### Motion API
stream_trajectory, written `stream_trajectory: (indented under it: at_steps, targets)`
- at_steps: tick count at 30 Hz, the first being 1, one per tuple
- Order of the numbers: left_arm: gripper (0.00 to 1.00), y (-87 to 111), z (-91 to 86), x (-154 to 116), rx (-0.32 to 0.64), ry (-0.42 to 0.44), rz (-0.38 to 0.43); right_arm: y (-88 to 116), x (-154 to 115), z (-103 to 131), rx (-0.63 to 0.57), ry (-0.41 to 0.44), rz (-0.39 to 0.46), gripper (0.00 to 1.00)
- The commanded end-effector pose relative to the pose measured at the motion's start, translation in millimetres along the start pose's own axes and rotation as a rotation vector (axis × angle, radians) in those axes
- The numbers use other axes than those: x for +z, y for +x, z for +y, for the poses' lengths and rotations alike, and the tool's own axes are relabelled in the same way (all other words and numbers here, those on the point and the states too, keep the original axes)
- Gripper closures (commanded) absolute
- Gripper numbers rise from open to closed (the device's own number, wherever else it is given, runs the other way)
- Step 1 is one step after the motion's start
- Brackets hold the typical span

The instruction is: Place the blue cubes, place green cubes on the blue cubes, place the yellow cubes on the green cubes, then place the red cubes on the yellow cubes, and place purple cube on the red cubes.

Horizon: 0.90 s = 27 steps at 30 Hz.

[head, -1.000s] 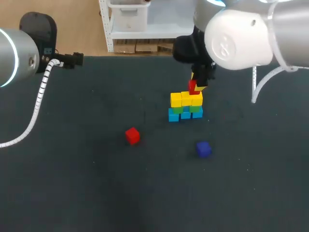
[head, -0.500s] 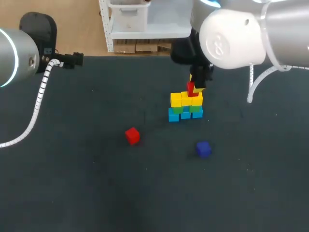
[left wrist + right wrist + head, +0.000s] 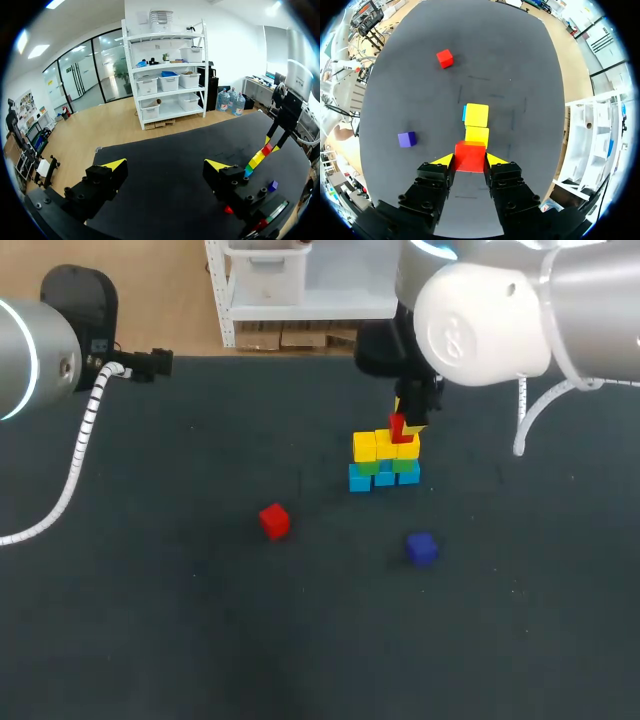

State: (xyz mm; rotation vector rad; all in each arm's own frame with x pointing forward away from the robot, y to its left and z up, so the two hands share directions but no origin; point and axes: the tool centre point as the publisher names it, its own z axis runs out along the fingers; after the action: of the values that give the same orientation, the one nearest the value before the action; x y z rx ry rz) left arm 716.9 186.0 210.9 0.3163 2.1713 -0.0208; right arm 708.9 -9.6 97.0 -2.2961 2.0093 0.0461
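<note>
The stack stands mid-table: a bottom row of blue cubes (image 3: 384, 479), green cubes (image 3: 404, 466) on them, and yellow cubes (image 3: 386, 444) on top. My right gripper (image 3: 470, 160) is shut on a red cube (image 3: 470, 156), holding it right over the yellow cubes (image 3: 476, 115). From above, this red cube (image 3: 398, 425) sits at the top of the stack; whether it touches I cannot tell. A second red cube (image 3: 274, 520) and the purple cube (image 3: 421, 548) lie loose on the mat. My left gripper (image 3: 166, 165) is open and empty, far off at the table's left.
The dark mat (image 3: 180, 620) stretches wide in front of and to the left of the stack. The loose red cube (image 3: 445, 58) and the purple cube (image 3: 407, 139) lie well apart from the stack. My left arm (image 3: 30, 350) is at the far left edge.
My right arm held still with the red cube in its grip. The left arm and the loose cubes have not moved.
</note>
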Motion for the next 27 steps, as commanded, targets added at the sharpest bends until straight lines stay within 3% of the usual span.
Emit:
stream_trajectory:
  at_steps: [1,27]
  targets:
    - [0.00,-0.7,2.2,-0.2,0.002,0.009,0.003,-1.3,1.4,-2.5,0.000,0.000,0.002,1.00]
    - [0.00,-0.7,2.2,-0.2,0.002,0.009,0.003,-1.5,3.9,-5.3,-0.002,0.008,0.006,0.98]
